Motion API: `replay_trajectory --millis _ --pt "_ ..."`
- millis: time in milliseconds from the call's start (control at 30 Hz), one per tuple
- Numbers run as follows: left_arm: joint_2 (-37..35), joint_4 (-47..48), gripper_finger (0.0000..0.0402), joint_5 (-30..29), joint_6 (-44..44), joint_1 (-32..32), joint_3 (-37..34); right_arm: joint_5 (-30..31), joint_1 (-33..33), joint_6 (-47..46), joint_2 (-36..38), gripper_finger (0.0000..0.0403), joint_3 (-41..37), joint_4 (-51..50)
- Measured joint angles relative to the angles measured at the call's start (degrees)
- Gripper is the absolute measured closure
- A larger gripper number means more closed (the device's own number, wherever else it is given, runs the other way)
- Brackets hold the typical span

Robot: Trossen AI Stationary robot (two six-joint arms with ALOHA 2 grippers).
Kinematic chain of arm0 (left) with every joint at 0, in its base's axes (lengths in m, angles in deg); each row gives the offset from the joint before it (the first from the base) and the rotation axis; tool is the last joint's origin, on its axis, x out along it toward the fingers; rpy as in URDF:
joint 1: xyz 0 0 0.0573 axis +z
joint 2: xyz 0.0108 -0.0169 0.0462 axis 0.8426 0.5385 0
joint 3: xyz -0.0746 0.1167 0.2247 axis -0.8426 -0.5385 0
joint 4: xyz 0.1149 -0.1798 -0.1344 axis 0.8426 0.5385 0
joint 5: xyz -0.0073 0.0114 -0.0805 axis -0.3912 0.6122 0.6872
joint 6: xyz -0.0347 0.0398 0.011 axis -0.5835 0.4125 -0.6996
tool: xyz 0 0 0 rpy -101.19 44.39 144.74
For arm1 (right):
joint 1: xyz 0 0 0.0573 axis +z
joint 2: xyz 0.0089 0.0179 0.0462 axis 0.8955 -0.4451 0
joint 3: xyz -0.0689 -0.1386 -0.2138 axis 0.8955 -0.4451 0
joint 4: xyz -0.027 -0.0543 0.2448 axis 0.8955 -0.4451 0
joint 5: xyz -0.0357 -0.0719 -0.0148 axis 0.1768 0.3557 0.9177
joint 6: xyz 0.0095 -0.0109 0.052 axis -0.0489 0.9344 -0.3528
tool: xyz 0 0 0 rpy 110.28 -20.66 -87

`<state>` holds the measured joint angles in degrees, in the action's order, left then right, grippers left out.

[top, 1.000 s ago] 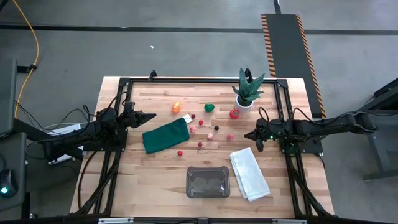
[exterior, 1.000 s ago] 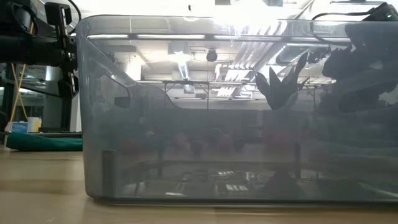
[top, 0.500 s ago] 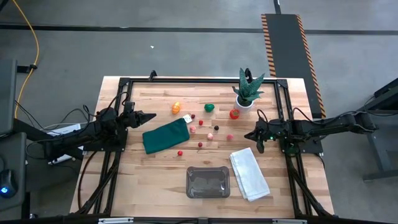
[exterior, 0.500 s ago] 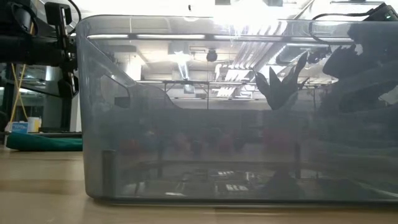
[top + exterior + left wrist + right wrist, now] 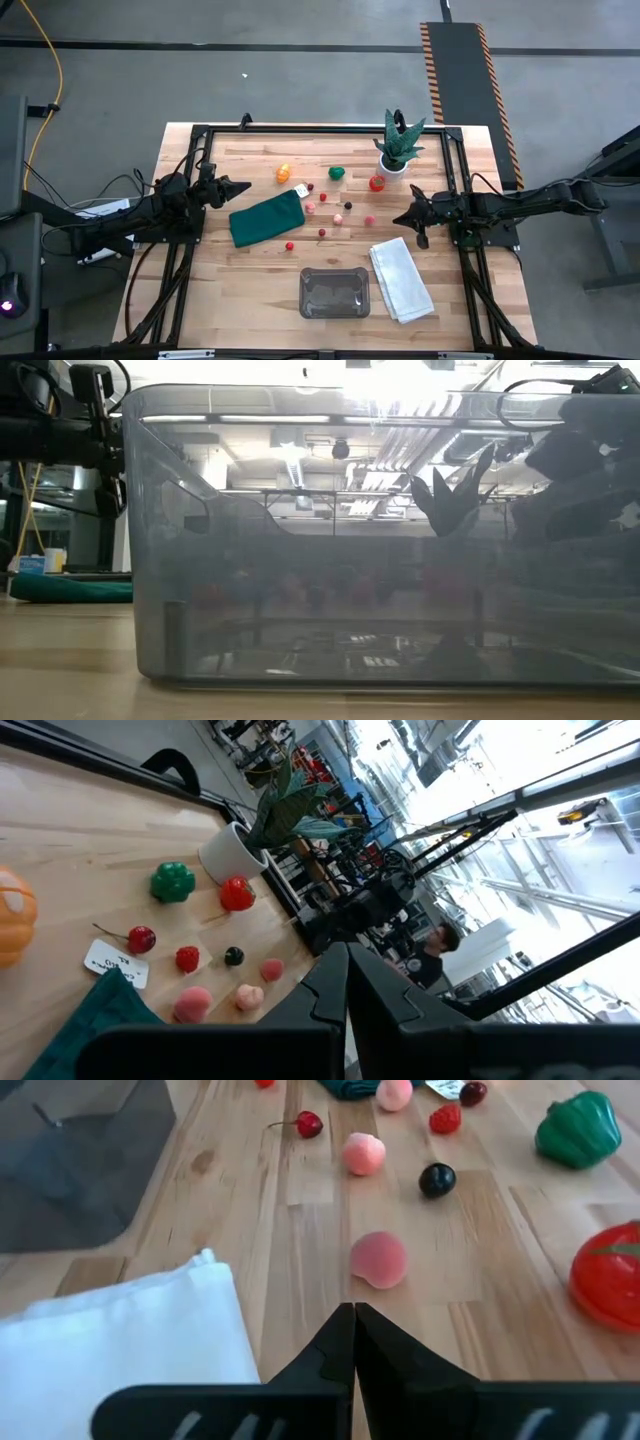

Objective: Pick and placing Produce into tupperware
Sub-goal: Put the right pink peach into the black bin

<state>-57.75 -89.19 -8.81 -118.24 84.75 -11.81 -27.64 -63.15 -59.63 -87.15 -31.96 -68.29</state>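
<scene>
Right pincer [image 5: 410,220] closed, empty, near a pink fruit [image 5: 378,1259]; left pincer [image 5: 243,186] closed, empty, beside the green cloth [image 5: 267,218].

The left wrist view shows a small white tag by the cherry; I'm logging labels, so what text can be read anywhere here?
White tag beside the dark green cloth: dark marks that look like writing, too small and blurred to read.
No other words, brands, numbers or signs are readable in any view.

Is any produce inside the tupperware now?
No. The tupperware looks empty from above; only its clear grey floor shows. The produce lies loose on the table. What is beneath the container is hidden.
</scene>
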Motion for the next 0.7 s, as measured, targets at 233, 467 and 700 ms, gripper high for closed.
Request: replay_trajectory --millis 233,467,700 --pt "0.00 -0.01 0.0401 0.00 0.00 0.00 0.00 -0.85 -0.02 3.62 0.00 0.0340 0.00 0.00" --pt "0.00 0.00 0.0401 0.00 0.00 0.00 0.00 -0.85 -0.02 2.69 -0.84 0.0291 0.00 1.91" --pt "0.00 0.01 0.0401 0.00 0.00 0.00 0.01 -0.85 -0.02 2.69 -6.70 0.0288 0.02 6.78"
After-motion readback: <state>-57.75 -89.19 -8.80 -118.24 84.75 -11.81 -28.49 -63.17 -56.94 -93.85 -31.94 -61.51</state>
